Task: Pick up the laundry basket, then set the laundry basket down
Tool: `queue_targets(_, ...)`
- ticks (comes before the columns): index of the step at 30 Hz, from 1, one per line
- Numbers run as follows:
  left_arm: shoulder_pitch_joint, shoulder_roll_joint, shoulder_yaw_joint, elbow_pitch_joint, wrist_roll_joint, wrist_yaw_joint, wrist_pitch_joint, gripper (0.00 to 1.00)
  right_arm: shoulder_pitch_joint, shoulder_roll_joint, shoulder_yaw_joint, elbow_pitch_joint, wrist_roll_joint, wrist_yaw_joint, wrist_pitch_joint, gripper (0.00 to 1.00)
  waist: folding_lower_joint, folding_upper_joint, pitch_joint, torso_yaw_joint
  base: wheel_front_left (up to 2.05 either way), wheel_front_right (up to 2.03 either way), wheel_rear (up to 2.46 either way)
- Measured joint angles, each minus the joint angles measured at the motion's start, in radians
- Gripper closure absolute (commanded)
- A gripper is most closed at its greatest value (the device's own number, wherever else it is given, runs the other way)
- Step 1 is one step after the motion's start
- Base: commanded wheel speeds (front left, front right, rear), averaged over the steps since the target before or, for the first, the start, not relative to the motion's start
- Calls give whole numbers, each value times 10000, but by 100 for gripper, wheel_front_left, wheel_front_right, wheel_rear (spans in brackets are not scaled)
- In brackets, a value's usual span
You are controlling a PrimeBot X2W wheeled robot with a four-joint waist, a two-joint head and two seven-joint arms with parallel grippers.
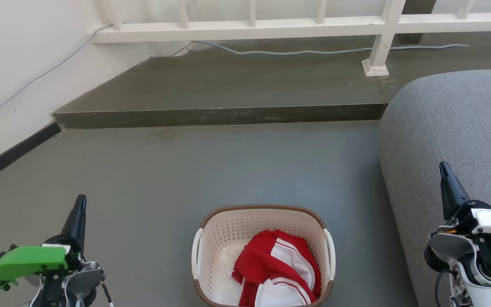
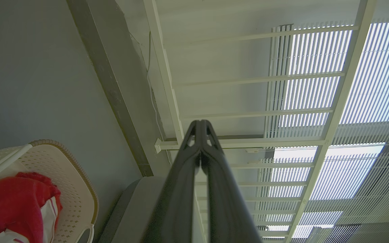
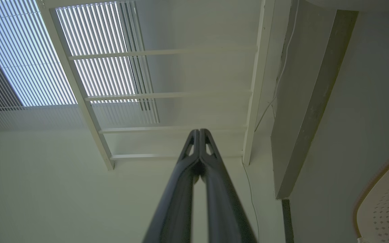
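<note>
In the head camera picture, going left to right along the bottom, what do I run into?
left gripper → laundry basket → right gripper. The red and white cloth lies inside the basket and the grey sofa lies behind the right gripper, so both are left out.

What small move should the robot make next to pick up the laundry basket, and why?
Probably bring the left gripper and right gripper inward toward the white side handles. Both sit well out from the laundry basket on the floor, jaws shut, holding nothing.
</note>
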Motion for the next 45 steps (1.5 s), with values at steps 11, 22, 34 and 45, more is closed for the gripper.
queue_targets(11,0,0,0,0,0,0,0,100,0,0,0,0,0,0,0,100,0,0,0,0,0,0,0)
queue_targets(22,0,0,0,0,0,0,0,100,0,0,0,0,0,0,0,100,0,0,0,0,0,0,0)
queue_targets(34,39,-109,-10,278,2,12,-2,100,105,104,15,259,-2,-58,-4,100,0,0,1,0,0,0,0)
queue_targets(45,272,-234,-174,435,25,13,-151,0,459,282,196,374,-17,-59,-123,0,0,0,12,11,0,0,0)
